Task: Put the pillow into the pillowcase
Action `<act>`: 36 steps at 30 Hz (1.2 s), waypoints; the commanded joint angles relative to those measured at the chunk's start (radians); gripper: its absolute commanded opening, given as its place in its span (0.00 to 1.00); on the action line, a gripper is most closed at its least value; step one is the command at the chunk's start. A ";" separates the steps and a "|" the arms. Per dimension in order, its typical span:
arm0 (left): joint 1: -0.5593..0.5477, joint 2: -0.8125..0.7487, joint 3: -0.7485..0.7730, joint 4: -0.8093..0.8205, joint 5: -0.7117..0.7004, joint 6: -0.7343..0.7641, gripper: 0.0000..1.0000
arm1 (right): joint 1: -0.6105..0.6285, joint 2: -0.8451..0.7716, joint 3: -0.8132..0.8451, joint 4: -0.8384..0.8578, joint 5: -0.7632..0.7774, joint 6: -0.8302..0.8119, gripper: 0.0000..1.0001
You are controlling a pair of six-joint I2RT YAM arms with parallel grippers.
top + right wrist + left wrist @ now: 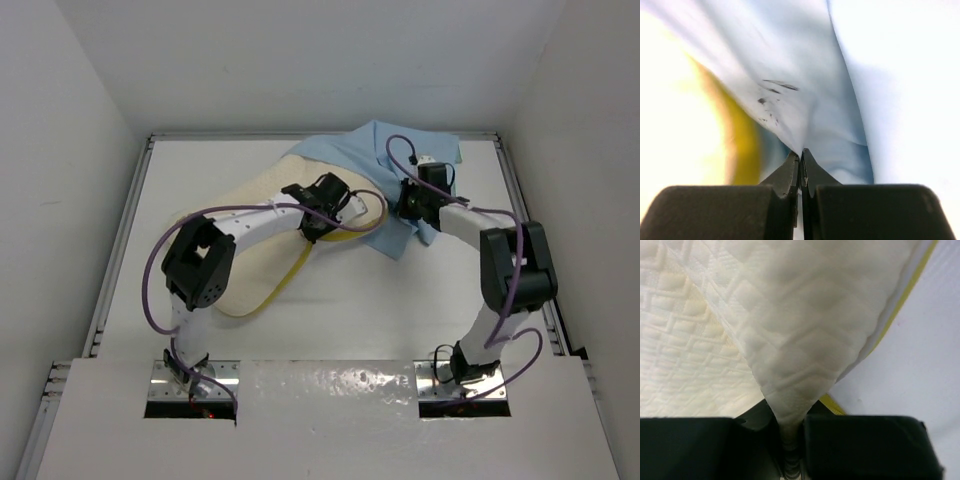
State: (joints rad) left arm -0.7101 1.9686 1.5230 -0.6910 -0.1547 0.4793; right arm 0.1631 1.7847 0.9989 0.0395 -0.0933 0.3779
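The cream quilted pillow (250, 280) lies left of the table's middle, its yellow edge band curving along the near side. The light blue pillowcase (345, 150) lies crumpled at the back, right of centre, partly over the pillow's far right corner. My left gripper (350, 212) is at the pillow's near edge, shut on a pinched fold of pillow cover (800, 330), which is drawn up between the jaws (790, 440). My right gripper (403, 208) sits just to the right, shut on a fold of the pillowcase (810, 100) at its tips (800, 155). Beside that fold shows the pillow's yellow band (742, 145).
White walls enclose the table (330, 320) on three sides, with metal rails (120, 240) along its left and right edges. Both arm bases stand at a white board (330, 410) at the near edge. Purple cables (395, 150) loop above both arms.
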 commanded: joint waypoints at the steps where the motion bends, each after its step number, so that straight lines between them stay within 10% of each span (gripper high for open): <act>1: 0.012 -0.020 0.088 0.041 -0.043 0.071 0.00 | 0.077 -0.167 0.040 -0.036 0.095 -0.072 0.00; 9: 0.041 0.045 0.117 0.130 -0.125 0.076 0.00 | 0.174 -0.291 0.032 -0.182 0.072 -0.088 0.00; 14: 0.184 0.183 0.431 0.001 0.044 -0.172 0.00 | 0.176 -0.353 0.004 -0.259 -0.054 -0.142 0.00; 24: 0.110 0.187 0.421 0.044 0.262 -0.183 0.00 | 0.222 -0.277 -0.141 0.057 -0.336 0.026 0.00; 27: 0.113 0.181 0.401 0.033 0.314 -0.200 0.13 | 0.207 -0.176 -0.047 0.021 -0.302 0.064 0.17; 30: 0.123 0.164 0.448 -0.074 0.408 -0.142 0.47 | 0.173 -0.180 -0.014 -0.001 -0.348 0.131 0.64; 32: 0.153 0.153 0.535 -0.163 0.506 -0.090 0.99 | 0.162 -0.229 -0.022 -0.006 -0.310 0.138 0.79; 36: 0.305 0.061 0.592 -0.300 0.604 -0.031 1.00 | 0.162 -0.352 0.047 -0.208 -0.212 0.026 0.92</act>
State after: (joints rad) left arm -0.5240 2.1803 2.0502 -0.9039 0.3359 0.3836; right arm 0.3225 1.5433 0.9459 -0.0834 -0.3550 0.4587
